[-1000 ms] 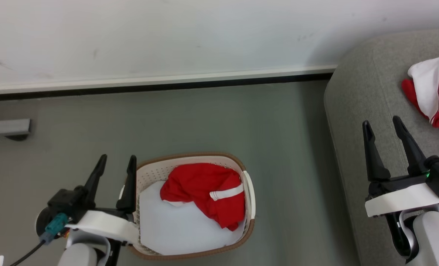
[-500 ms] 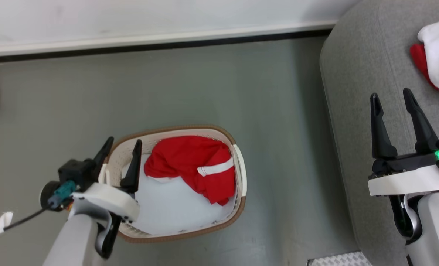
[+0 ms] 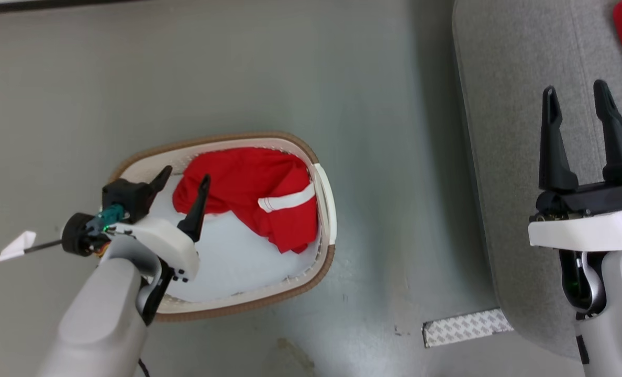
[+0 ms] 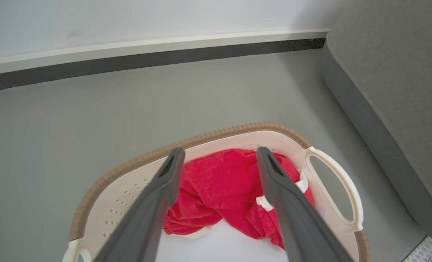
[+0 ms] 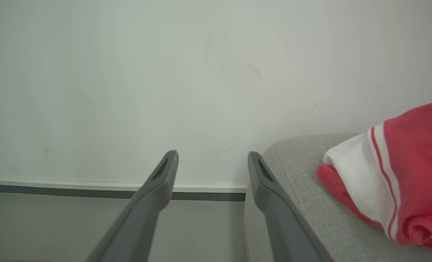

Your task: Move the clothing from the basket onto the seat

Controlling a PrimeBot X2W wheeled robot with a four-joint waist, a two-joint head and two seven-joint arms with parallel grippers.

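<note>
The cream basket (image 3: 324,196) with its brown rim stands on the floor. A crumpled red piece of clothing (image 3: 253,186) with a white stripe lies in its far right part, on the pale liner. My left gripper (image 3: 185,175) hangs open over the basket's left half, one fingertip at the garment's left edge. From the left wrist, the open left gripper (image 4: 219,151) frames the clothing (image 4: 223,182) below, inside the basket (image 4: 201,136). My right gripper (image 3: 575,89) stands open above the grey seat (image 3: 504,131). A red-and-white garment (image 5: 408,163) lies on the seat (image 5: 303,193), to the right of the right gripper (image 5: 212,153).
Grey floor lies between the basket and the seat. A patterned tape strip (image 3: 465,325) lies on the floor by the seat's near corner. A wall with a dark baseboard (image 4: 147,60) runs behind the basket. A cable with a white tag (image 3: 20,243) trails from the left wrist.
The head camera has tilted down, so the whole picture shifted. The left gripper has moved from beside the basket's left rim to over its inside, nearer the red clothing. Both grippers stay open.
</note>
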